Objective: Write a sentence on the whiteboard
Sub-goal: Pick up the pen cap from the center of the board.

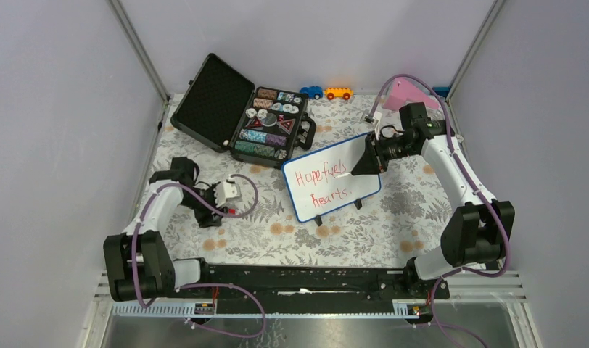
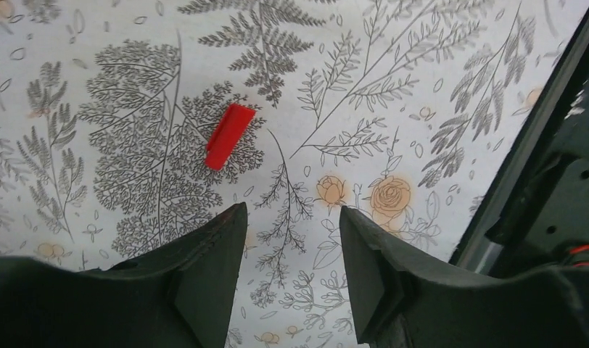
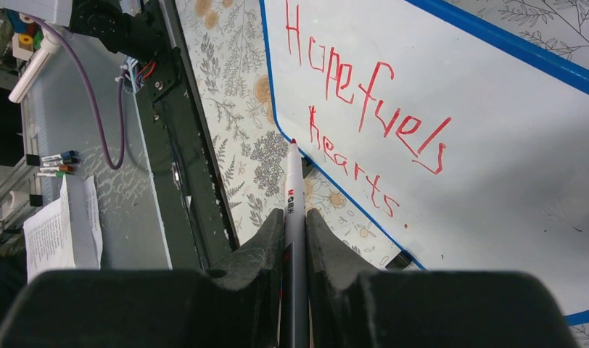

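Observation:
The whiteboard (image 1: 332, 186) with a thin blue frame stands on two black feet at the table's middle. The sentence (image 1: 322, 184), red letters in two lines, reads "Hope fuels hearts." and is in the upper middle of the right wrist view (image 3: 364, 109). My right gripper (image 1: 365, 164) is shut on a white red-tipped marker (image 3: 293, 188), held just off the board's right side; its tip is clear of the surface. My left gripper (image 1: 233, 193) is open and empty above the cloth, left of the board. A red marker cap (image 2: 229, 135) lies on the cloth ahead of the left fingers.
An open black case (image 1: 242, 116) of poker chips lies at the back left of the board. Two toy cars (image 1: 326, 93) and a pink object (image 1: 406, 93) sit at the back edge. Both arm bases stand on a black rail (image 1: 306, 279) at the near edge.

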